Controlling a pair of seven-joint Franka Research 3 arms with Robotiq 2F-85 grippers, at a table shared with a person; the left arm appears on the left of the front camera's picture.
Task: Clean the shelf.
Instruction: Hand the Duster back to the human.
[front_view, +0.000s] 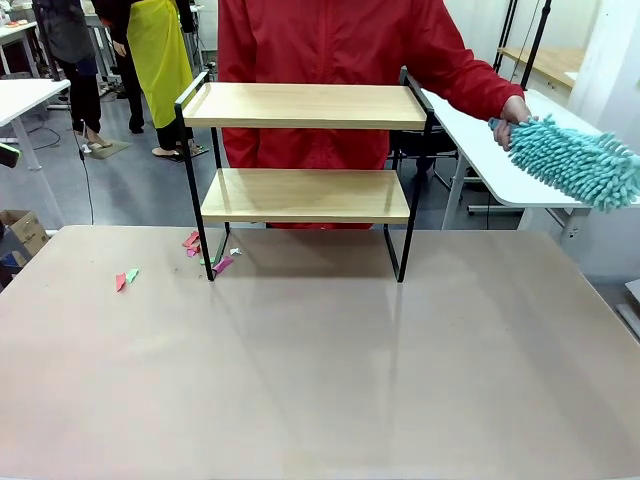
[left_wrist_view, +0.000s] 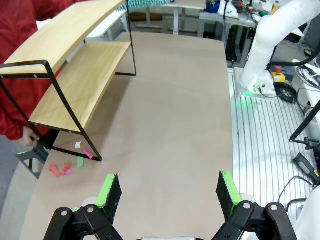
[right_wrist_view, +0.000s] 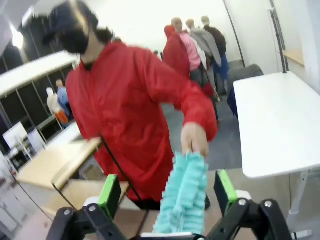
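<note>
The big beige table (front_view: 320, 380) spreads across the front view, and the shelf (front_view: 305, 150) stands at its far edge, 2 wooden boards in a thin black frame, both boards bare. Right behind it is a person in a red jacket (front_view: 330, 50), one arm out to the side, the hand (front_view: 517, 112) gripping the end of a fluffy teal duster (front_view: 575, 160) over the neighbouring white table (front_view: 480, 150). In the right wrist view that duster (right_wrist_view: 185, 195) sticks out roughly level from the person's hand (right_wrist_view: 194, 138) and sits between the right gripper (right_wrist_view: 167, 192)'s 2 green pads, which are spread wide; whether either pad touches it, I cannot tell. Over in the left wrist view the left gripper (left_wrist_view: 167, 192) hovers above bare tabletop, its fingers spread wide too, nothing between them. Smallest of all: pink and green paper scraps (front_view: 205, 252) by the shelf's front left leg, with 2 more scraps (front_view: 125, 279) off to the left.
</note>
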